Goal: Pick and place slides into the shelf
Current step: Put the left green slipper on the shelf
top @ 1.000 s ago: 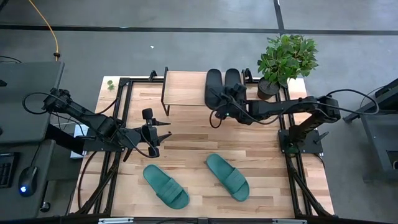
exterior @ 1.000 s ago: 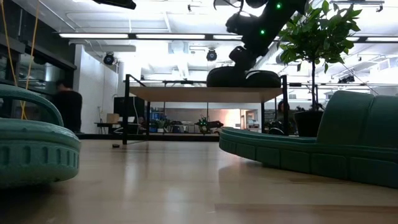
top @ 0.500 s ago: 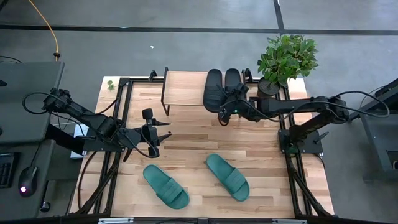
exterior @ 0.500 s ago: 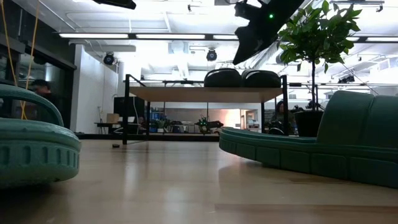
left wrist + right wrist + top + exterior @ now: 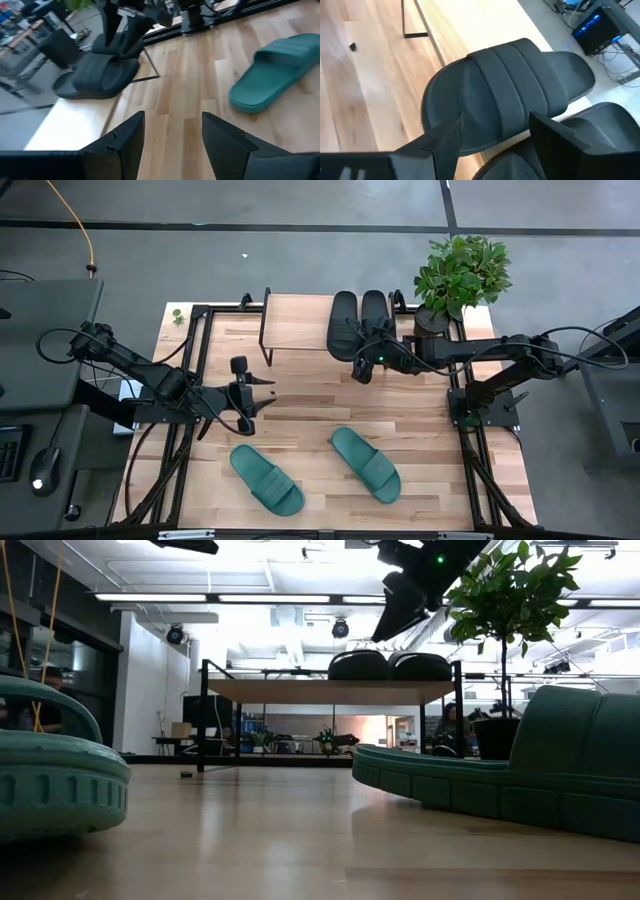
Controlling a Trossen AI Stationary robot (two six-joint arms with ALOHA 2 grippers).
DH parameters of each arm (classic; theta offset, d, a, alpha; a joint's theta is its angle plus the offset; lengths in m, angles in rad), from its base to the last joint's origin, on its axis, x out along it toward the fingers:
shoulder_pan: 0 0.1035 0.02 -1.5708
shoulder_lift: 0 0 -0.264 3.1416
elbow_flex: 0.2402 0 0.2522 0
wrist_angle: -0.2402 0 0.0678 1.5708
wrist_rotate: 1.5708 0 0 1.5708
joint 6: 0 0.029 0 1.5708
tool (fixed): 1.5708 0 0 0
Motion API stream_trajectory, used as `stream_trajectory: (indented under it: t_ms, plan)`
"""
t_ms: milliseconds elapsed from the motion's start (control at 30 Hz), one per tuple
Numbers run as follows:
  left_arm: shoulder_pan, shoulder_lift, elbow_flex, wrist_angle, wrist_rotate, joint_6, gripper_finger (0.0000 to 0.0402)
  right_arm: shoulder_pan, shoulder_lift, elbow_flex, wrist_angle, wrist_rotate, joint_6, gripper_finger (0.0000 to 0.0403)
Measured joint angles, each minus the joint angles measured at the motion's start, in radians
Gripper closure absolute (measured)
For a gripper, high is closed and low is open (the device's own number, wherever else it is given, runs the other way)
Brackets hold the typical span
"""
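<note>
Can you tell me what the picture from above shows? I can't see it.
Two black slides sit side by side on the wooden shelf, with the right gripper open beside them. Two green slides lie on the table, and the left gripper waits open at the left.

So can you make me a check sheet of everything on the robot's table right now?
Surface: wooden tabletop, bare in the middle.
Job's things: two black slides side by side on the shelf; two green slides lying on the tabletop near the front edge.
Clutter: small dark speck on the wood in the right wrist view.
Grippers: right claw open, empty, by the black slides; left claw open, empty, waiting over the tabletop's left side.
Cables: black ones along both arms; yellow one on the floor.
Surroundings: potted plant at the table's far right corner; grey floor.
</note>
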Motion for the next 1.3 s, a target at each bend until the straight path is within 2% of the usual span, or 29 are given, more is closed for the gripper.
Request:
stream_trajectory:
  t_ms: [367, 567, 900, 1300]
  plan:
    - [0.0, 0.0, 0.0, 0.001, 0.13, -0.044, 0.0222, 0.0, 0.0, 0.0, 0.001, -0.284, 0.049, 0.0185]
    - [0.0, 0.0, 0.0, 0.003, 0.192, -0.074, 0.0222, 0.006, 0.001, 0.0, 0.001, -0.378, 0.092, 0.0185]
    - [0.0, 0.0, 0.0, 0.012, 0.313, -0.126, 0.0222, 0.106, 0.001, 0.0, 0.012, -0.387, 0.068, 0.0185]
    - [-0.001, 0.0, 0.0, -0.007, 0.494, -0.151, 0.0222, 0.184, 0.001, -0.001, 0.14, -0.386, 0.017, 0.0185]
